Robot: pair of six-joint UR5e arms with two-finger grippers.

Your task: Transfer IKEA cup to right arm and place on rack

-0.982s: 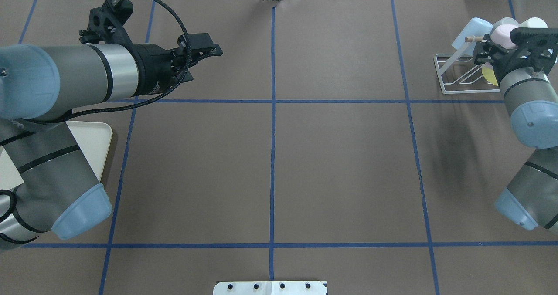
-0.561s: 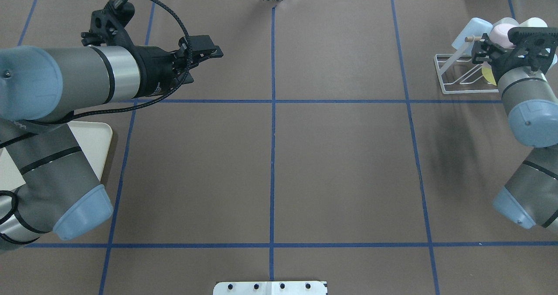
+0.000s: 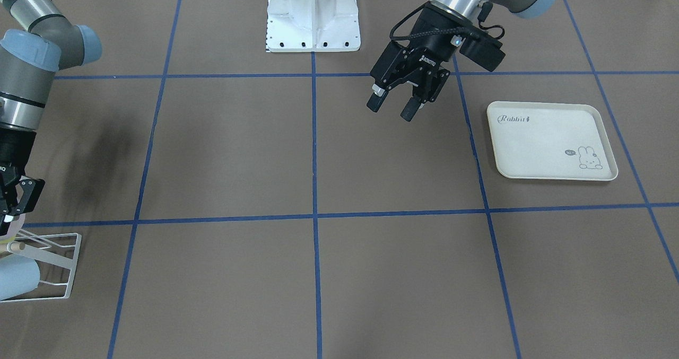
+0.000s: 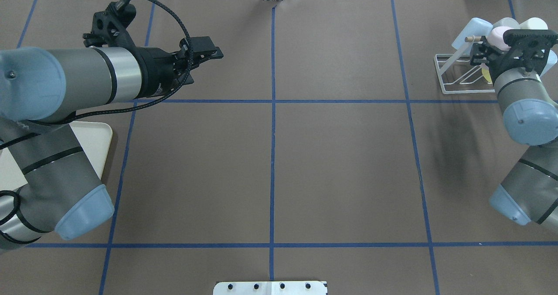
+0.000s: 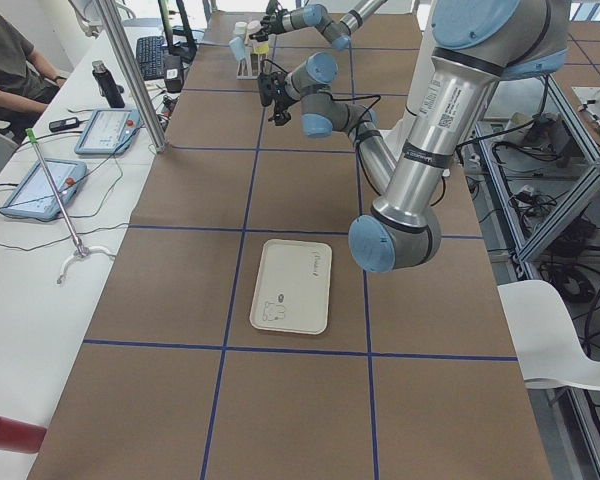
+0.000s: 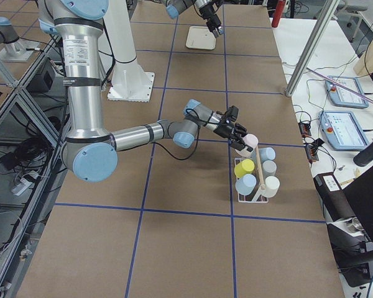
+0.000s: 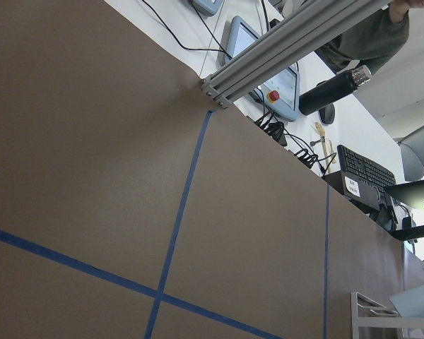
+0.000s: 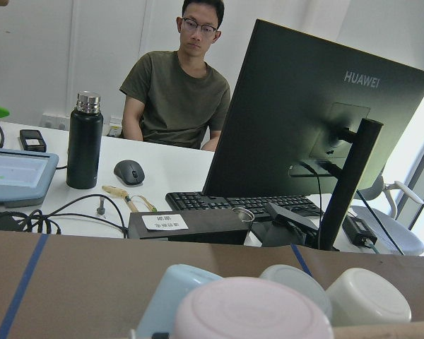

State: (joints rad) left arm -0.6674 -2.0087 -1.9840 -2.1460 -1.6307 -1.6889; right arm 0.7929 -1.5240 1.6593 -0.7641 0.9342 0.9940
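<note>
Hand-over seems done: left gripper [image 3: 395,104] spread, empty | pink IKEA cup [image 6: 250,141] directly ahead of right gripper [image 6: 238,133], on the rack [image 4: 449,75] beside other cups [image 6: 245,169] | right gripper's hold: cannot tell | remaining: release, withdraw

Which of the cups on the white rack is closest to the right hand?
The pink cup, right beside the right hand at the end of the rack. The other cups sit farther along it.
</note>
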